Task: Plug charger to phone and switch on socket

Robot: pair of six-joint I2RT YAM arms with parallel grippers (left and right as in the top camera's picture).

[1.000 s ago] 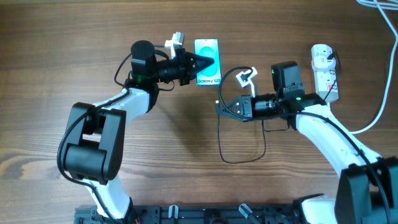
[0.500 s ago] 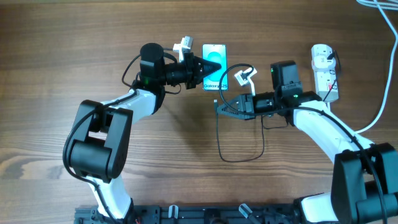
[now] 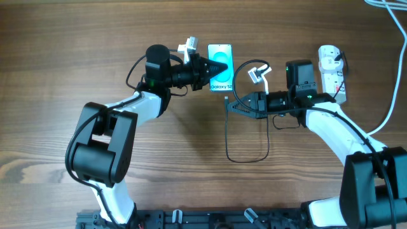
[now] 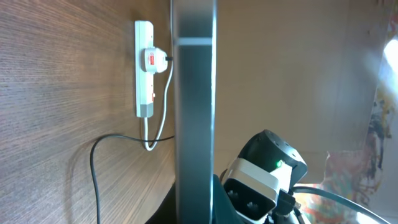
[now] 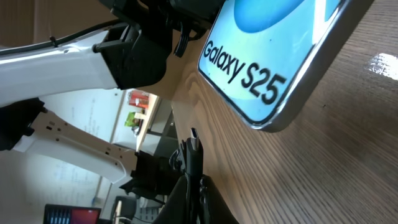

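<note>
My left gripper (image 3: pixel 213 69) is shut on the phone (image 3: pixel 220 63), whose teal screen faces up at the table's back middle. In the left wrist view the phone (image 4: pixel 196 106) shows edge-on as a grey bar between the left gripper's (image 4: pixel 194 210) dark fingers. My right gripper (image 3: pixel 230 107) is shut on the charger (image 3: pixel 247 159) near its connector end, just below the phone's lower edge. In the right wrist view the metal tip (image 5: pixel 194 138) sticks out of the right gripper (image 5: pixel 194 182), a short way from the phone (image 5: pixel 273 56) marked "Galaxy S25". The white socket (image 3: pixel 332 73) lies at the right.
The black cable loops down toward the table's front. A plug (image 4: pixel 151 60) with a red mark sits in the socket (image 4: pixel 143 93). A thick white cord (image 3: pixel 388 114) runs along the right edge. The left arm (image 5: pixel 93 62) reaches to the phone from the left.
The left gripper has carried the phone a little to the right. The right gripper has shifted right with the connector and now sits under the phone's lower edge.
</note>
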